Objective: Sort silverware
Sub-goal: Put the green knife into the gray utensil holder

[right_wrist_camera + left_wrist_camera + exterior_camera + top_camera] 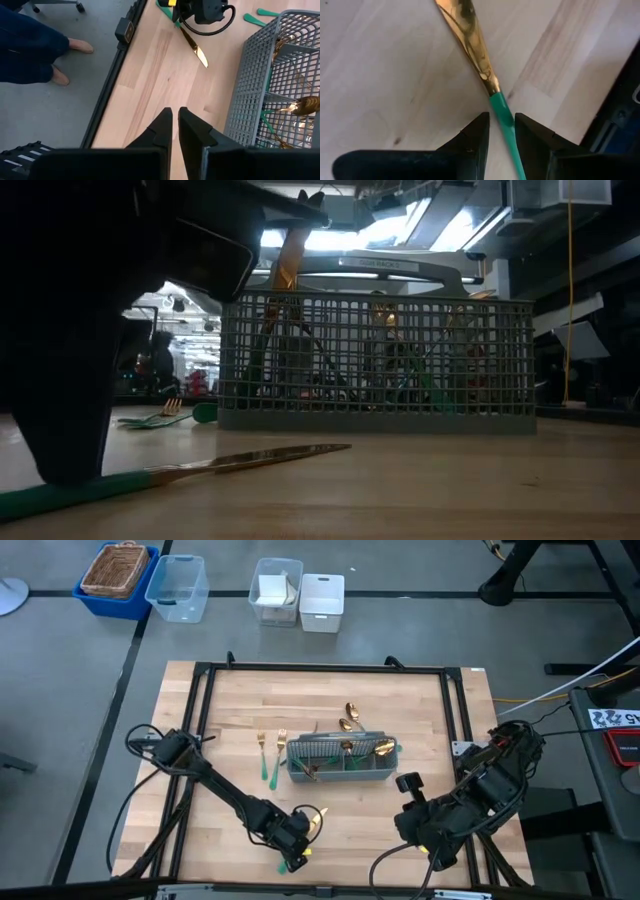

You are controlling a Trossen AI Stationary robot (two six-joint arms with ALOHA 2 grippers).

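A knife with a gold blade and a teal-green handle lies flat on the table near its near edge, in front of the grey mesh caddy. My left gripper is down over the knife's handle, part open, not yet shut on it. Two green-handled forks lie left of the caddy, and gold spoons lie just beyond it. More silverware stands inside the caddy. My right gripper waits above the table's near right part, shut and holding nothing. My left gripper straddles the knife's green handle with its two fingers, close to where the handle joins the gold blade. The fingers come from above and lie across the handle. The knife lies on the table along its whole length.
A black frame rail runs around the wooden top. Beyond the far edge stand a blue bin with a basket, a clear bin and white containers. A person's feet show on the floor beside the table.
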